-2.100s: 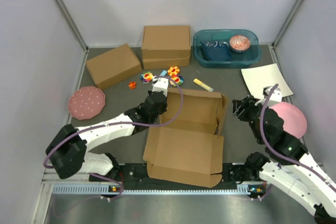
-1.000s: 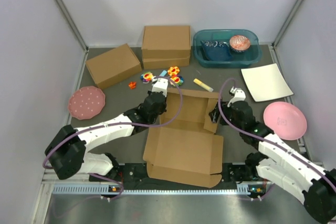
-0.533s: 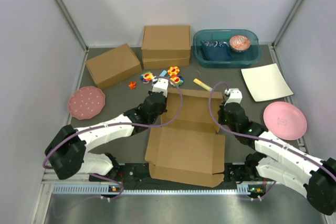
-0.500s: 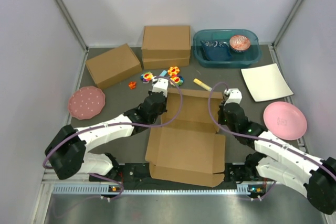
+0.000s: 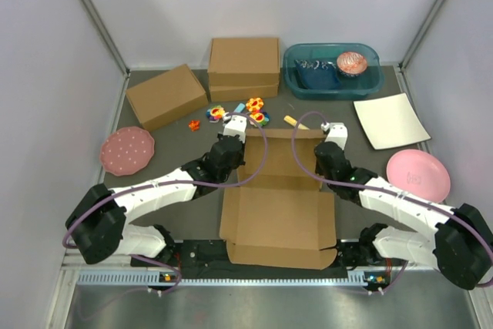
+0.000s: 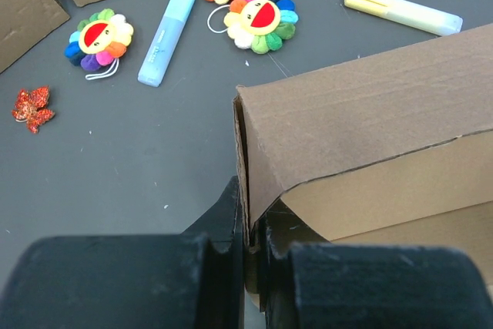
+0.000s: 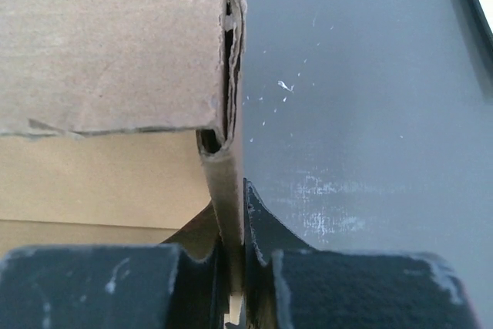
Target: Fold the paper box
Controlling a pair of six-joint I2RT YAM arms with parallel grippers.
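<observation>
Dark grey surface (image 5: 176, 148) is carrying everything. I'm watching my left fingers (image 6: 228, 221) clamping shut on the paper box (image 6: 362, 113), pinching its left wall right at the far-left corner, with the card sitting between them. My right fingers (image 7: 258, 225) are doing likewise on the right wall, closed on the thin card edge just below the far-right corner. The box is sitting centre-near, with both gripped walls and the far wall standing up and the big lid panel lying flat toward the near edge.

A yellow marker (image 6: 400, 9), three flower plushies (image 6: 258, 17), a blue marker (image 6: 162, 32) and a red glittery leaf (image 6: 31, 105) are lying loose just past the far wall.

Further back, an angled brown box (image 5: 166, 95), a taller brown box (image 5: 243, 67) and a teal bin (image 5: 333, 71) are sitting along the far side. A speckled pink plate (image 5: 127, 150) is lying at the left, and a plain pink plate (image 5: 418, 176) and a white square sheet (image 5: 390, 119) at the right.
</observation>
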